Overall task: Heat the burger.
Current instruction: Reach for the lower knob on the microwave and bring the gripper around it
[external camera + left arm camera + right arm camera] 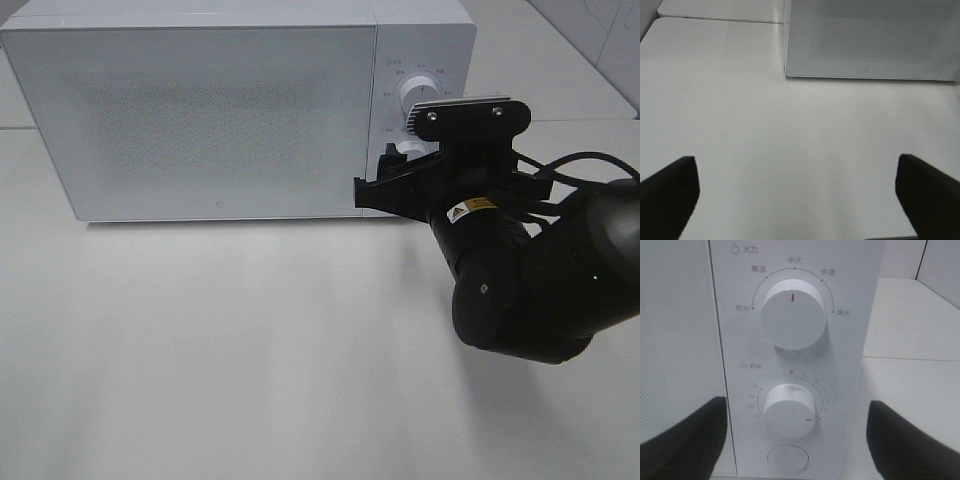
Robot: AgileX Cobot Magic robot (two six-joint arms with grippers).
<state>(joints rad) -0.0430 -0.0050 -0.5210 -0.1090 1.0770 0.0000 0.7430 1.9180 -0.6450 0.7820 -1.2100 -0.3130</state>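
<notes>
The burger is out of view. The white microwave (220, 110) stands at the back of the table with its door shut; it also shows in the left wrist view (865, 40). My right gripper (400, 168) is open in front of the control panel, its fingers on either side of the lower timer knob (789, 411) without touching it. The knob's red mark points away from 0, near 5. The upper power knob (792, 314) points at the middle setting. My left gripper (797, 200) is open and empty above the bare table, in front of the microwave door.
A round button (788, 459) sits below the timer knob. The white table (250, 340) stretches in front of the microwave. The right arm's black body (540, 290) hangs over the table's right side. A second table surface (920, 315) lies behind to the right.
</notes>
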